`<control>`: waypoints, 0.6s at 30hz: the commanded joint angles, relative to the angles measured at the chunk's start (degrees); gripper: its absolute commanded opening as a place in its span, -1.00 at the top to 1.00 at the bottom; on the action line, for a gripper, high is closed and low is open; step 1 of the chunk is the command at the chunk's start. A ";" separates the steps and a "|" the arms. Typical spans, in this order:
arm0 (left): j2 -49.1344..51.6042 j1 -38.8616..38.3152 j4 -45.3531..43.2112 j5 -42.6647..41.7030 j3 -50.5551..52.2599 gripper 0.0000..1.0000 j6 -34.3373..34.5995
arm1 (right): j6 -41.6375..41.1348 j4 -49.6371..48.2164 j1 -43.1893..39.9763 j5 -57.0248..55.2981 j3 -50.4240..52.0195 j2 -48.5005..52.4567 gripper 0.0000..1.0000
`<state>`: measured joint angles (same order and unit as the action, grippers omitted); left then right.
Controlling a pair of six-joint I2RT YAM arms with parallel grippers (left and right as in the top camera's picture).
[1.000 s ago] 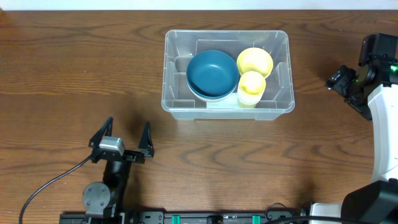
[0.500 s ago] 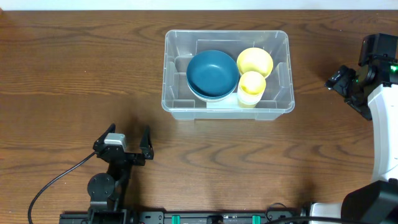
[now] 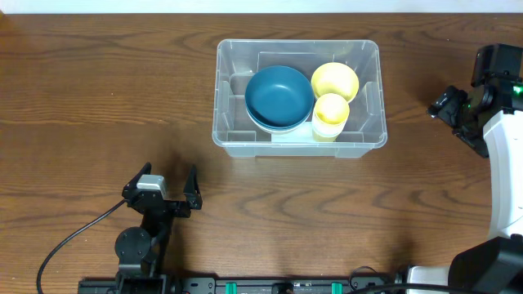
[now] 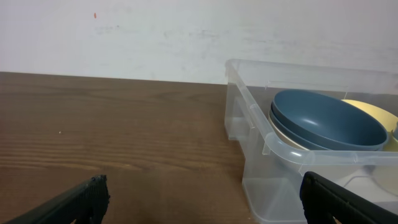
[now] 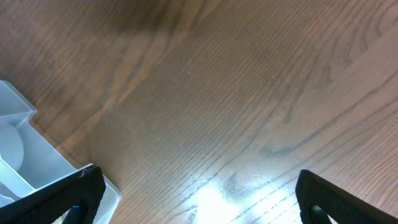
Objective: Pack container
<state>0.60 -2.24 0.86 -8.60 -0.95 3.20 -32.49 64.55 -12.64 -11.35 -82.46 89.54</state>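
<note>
The wooden table point(image 3: 98, 98) is dark brown with a wavy grain. The container point(image 3: 217, 98) stands on its far middle part. It is a clear plastic rectangle with a rounded rim and ribbed inner walls. Inside it two smooth blue bowls are nested on a paler one, touching a round yellow bowl point(image 3: 335, 81) and a small yellow cup point(image 3: 331, 114). The left gripper point(image 3: 170, 170) stands near the front edge, fingers spread and empty. The right gripper point(image 5: 199, 183) is off to the side, also splayed wide and holding nothing.

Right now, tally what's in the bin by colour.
Blue: 2, stacked blue bowls
Yellow: 2, yellow bowl and yellow cup
Pale: 1, pale bowl under the blue bowls, mostly hidden
Total: 5 in the bin
</note>
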 commanded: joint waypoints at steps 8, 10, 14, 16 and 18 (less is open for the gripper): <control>-0.37 0.28 2.40 -0.63 0.72 -0.96 0.11 | -0.70 -0.02 -0.46 -0.42 -0.66 0.15 -0.98; -0.37 0.28 2.40 -0.63 0.72 -0.96 0.11 | -0.70 -0.02 -0.46 -0.42 -0.66 0.15 -0.98; -0.37 0.28 2.38 -0.63 0.72 -0.96 0.11 | -0.70 -0.02 -0.44 -0.42 -0.66 0.09 -0.99; -0.37 0.28 2.38 -0.66 0.72 -0.96 0.11 | -0.68 0.02 0.02 -0.44 -0.66 -0.79 -0.98; -0.37 0.28 2.38 -0.66 0.72 -0.96 0.09 | -0.68 0.02 0.68 -0.44 -0.66 -3.02 -0.98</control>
<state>0.60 -2.24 0.93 -8.60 -0.99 3.20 -32.49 64.55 -12.62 -11.35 -82.46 89.36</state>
